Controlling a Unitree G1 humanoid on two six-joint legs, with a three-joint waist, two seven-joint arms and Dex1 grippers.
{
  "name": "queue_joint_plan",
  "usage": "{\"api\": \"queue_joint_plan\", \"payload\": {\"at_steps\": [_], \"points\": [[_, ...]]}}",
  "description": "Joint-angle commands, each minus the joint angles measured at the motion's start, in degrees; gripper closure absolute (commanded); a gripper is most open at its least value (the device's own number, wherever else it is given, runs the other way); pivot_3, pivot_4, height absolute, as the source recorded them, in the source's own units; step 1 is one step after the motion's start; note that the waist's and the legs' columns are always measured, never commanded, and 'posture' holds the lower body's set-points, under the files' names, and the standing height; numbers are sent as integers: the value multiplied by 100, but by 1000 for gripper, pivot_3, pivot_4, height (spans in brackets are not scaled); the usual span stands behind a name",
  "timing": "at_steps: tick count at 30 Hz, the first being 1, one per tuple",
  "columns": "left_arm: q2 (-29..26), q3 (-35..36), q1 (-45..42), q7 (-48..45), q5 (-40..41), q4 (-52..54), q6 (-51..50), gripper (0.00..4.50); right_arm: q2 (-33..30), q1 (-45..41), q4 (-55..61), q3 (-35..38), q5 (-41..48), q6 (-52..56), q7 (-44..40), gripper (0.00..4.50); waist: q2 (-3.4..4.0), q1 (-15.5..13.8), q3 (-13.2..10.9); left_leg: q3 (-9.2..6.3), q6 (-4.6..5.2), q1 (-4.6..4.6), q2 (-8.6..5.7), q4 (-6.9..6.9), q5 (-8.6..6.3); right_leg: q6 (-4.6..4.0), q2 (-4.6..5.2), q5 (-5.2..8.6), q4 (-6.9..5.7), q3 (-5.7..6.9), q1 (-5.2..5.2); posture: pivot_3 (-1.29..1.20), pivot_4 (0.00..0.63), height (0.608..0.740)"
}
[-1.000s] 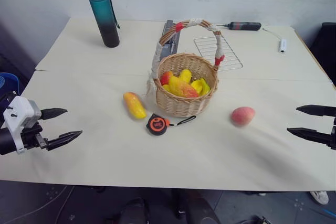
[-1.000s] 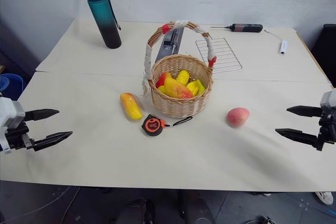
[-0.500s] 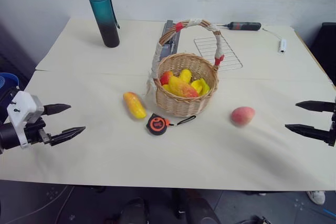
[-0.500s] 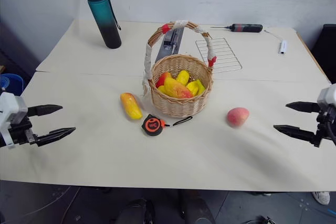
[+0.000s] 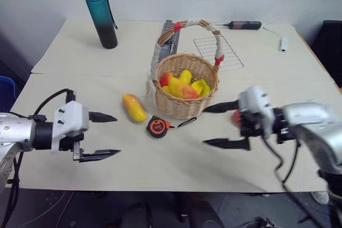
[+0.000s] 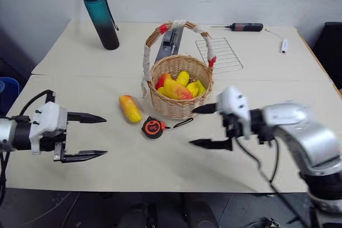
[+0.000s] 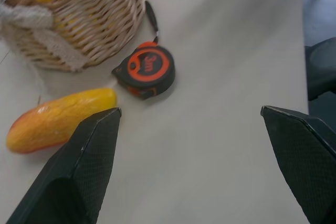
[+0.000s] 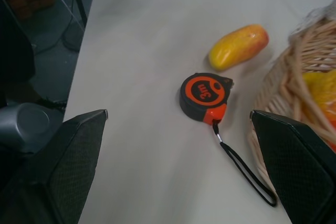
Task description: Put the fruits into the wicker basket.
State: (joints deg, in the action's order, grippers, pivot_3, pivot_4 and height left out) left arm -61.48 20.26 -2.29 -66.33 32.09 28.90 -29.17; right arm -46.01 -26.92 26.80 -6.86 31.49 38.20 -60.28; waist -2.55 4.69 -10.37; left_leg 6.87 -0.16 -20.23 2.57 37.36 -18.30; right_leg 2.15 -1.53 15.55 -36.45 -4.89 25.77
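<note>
The left gripper (image 5: 104, 135) hangs over the near left part of the table (image 5: 176, 161) with its two black fingers spread wide and nothing between them, pointing toward the middle. Just beyond its fingertips lies the yellow-orange mango-like fruit (image 5: 134, 107), flat on the table and close beside the left wall of the wicker basket (image 5: 184, 105). The right gripper (image 5: 216, 125) is over the table just right of the basket's front, its fingers likewise spread wide and empty, aimed toward the robot's left. The pink-red peach-like fruit (image 5: 235, 116) sits right behind this gripper, mostly hidden by the white wrist block, so only a sliver of red shows; whether anything touches it cannot be told. Between the two grippers, in front of the basket, rests the black-and-orange tape measure (image 5: 157, 127), its strap (image 8: 242, 173) trailing toward the basket's base. The basket stands upright near the table's middle, already holding several yellow and red fruits, its arched handle (image 5: 184, 26) wrapped in white cloth with red bands. Farther back are a teal water bottle (image 5: 100, 13), a wire rack (image 5: 218, 53) and a screwdriver (image 5: 243, 25).
</note>
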Motion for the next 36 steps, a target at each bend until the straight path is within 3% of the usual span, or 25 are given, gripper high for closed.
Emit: {"api": "queue_joint_plan", "payload": {"at_steps": [1, 5, 10, 21, 27, 30, 32, 36], "points": [[-72, -106, -207, 45, 60, 15, -52, 15, 299, -304, 131, -673, -537, 324, 581, 0, -1, -1, 0, 0, 0, -3, 0, 1, 0, -2, 1, 1, -1, 0, 4, 0, 150, 740], [-104, -189, -318, 15, 46, -64, -94, 15, 1076, -623, -172, -1324, -882, 882, 1247, 0, -5, 26, 3, 4, -17, -9, -1, 10, 10, -11, 0, 7, -30, -2, 23, 0, 150, 740], [-111, -135, -368, 7, 96, -96, -198, 15, 1828, -795, -866, -1871, -1494, 748, 1766, 0, -8, 29, 4, 11, -49, -29, -3, 31, 29, -26, -4, 15, -89, -10, 69, 0, 150, 740], [-158, 46, -346, 23, 134, -28, -403, 15, 2998, -1047, -2053, -2057, -2107, 370, 2203, 0, -11, 54, 6, 7, -40, -26, -1, 38, 31, -34, -12, 20, -114, -10, 75, 0, 150, 740], [-116, 51, -391, 73, 124, -11, -439, 15, 3304, -1142, -2639, -2238, -2403, 71, 2130, 0, -15, 104, 8, 5, -41, -27, -1, 38, 31, -34, -11, 20, -115, -9, 76, 0, 150, 740], [-97, 39, -433, 106, 129, -28, -446, 0, 3297, -1075, -2729, -2332, -2438, -335, 1842, 608, -16, 131, 9, 5, -40, -27, -1, 38, 30, -35, -11, 20, -115, -9, 76, 0, 150, 740], [-80, 31, -468, 127, 153, -32, -456, 0, 3214, -969, -2565, -2295, -2306, -451, 1535, 1269, -17, 155, 9, 4, -40, -27, -1, 37, 30, -34, -11, 20, -115, -9, 76, 0, 150, 740], [-22, -20, -589, 193, 259, -15, -482, 0, 3089, -762, -2200, -2048, -2054, -501, 1184, 1359, -17, 167, 9, 0, -41, -28, 1, 33, 30, -34, -12, 20, -116, -6, 76, 0, 150, 740]]}}
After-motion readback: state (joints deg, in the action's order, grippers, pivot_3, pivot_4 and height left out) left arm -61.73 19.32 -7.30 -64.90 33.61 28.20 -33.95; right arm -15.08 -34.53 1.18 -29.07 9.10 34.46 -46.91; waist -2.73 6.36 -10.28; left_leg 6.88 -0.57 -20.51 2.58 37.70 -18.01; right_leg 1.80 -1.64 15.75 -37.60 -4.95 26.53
